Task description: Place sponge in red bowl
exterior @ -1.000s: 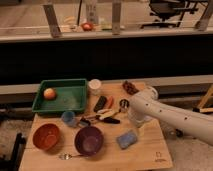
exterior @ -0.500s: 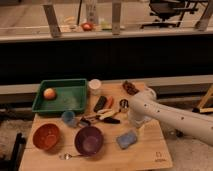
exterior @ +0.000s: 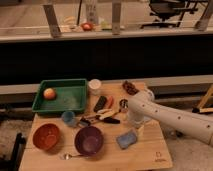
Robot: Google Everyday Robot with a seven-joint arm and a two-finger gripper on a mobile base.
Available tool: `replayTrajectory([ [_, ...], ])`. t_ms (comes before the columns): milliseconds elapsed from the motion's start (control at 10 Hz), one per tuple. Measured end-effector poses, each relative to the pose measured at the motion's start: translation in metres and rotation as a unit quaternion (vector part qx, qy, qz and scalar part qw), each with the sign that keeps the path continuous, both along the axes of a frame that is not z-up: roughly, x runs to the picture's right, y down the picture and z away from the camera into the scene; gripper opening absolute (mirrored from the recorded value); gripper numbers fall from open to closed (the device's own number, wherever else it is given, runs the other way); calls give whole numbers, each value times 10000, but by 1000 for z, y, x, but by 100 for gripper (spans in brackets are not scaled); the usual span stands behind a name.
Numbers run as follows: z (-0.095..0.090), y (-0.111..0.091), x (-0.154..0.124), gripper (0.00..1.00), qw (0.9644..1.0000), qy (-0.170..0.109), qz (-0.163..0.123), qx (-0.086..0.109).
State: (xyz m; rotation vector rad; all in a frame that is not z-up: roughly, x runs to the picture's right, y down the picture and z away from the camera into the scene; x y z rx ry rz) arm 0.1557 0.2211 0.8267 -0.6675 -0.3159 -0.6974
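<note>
a pale wooden table (exterior: 150,155) holds a soft blue rectangular sponge (exterior: 126,139), lying flat beside a round purple bowl (exterior: 89,140). the round red bowl (exterior: 46,136) sits further left. a smooth white arm (exterior: 175,117) bends downward, with its gripper (exterior: 135,124) just behind the sponge; its grip cannot be told.

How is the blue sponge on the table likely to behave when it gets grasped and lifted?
The sponge looks like a small flat pad, so it probably squashes and weighs little. Lying flat on the table, it would likely slide, not roll, if nudged. The gripper hangs close beside it; the red bowl sits across the table, so a shallow pinch might slip.
</note>
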Motion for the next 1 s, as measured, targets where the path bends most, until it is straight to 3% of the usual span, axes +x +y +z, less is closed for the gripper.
replayTrajectory([
  [500, -17, 4, 3, 80, 9982, 361, 475, -30],
  [1000, -26, 17, -10, 80, 9965, 486, 667, -113],
])
